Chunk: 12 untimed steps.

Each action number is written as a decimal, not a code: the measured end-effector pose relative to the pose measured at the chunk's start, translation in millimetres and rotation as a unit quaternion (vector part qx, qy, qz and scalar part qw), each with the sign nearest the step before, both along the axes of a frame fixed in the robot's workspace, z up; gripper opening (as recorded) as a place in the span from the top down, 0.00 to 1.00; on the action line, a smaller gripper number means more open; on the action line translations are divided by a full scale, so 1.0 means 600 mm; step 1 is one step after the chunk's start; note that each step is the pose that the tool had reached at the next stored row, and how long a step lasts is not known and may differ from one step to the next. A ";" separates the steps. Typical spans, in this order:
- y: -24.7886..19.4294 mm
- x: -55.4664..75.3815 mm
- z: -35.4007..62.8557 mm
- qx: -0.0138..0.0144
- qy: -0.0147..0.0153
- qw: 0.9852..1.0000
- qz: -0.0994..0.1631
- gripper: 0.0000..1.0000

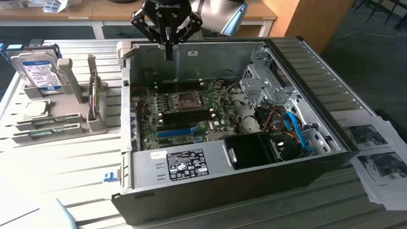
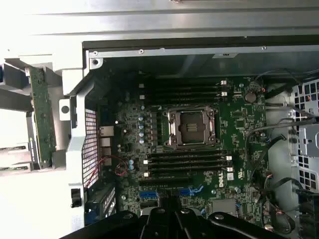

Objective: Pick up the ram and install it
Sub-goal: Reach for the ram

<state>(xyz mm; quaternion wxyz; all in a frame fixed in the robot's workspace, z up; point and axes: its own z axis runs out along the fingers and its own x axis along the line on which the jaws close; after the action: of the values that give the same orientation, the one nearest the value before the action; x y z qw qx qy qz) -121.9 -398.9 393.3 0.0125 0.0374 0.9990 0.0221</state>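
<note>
Two green ram sticks (image 1: 47, 122) (image 1: 43, 134) lie in a grey holder (image 1: 95, 125) at the exterior view's left, outside the open computer case (image 1: 210, 176). In the wrist view a green expansion card stands edge-on in that holder. My gripper (image 1: 168, 52) hangs above the case's far wall, well away from the sticks, its black fingers shut with nothing between them. The wrist view has the gripper (image 2: 169, 219) over the motherboard (image 2: 239, 119), whose black memory slots (image 2: 187, 162) flank the processor socket (image 2: 192, 128).
A hard drive (image 1: 39, 71) with a blue-white label stands in the holder's far end. The board carries a blue slot (image 1: 175, 132); cables (image 1: 289, 126) and a drive cage (image 1: 264, 76) fill the case's right side. Printed sheets (image 1: 375, 157) lie at the exterior view's right.
</note>
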 end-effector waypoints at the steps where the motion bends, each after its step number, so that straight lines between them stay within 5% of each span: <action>1: 0.0000 0.000 0.000 0.000 0.000 1.000 0.000 0.91; 12: 0.0000 0.000 0.000 0.000 0.000 1.000 0.000 0.91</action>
<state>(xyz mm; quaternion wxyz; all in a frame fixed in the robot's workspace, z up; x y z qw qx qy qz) -121.9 -398.8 393.3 0.0125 0.0374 0.9990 0.0221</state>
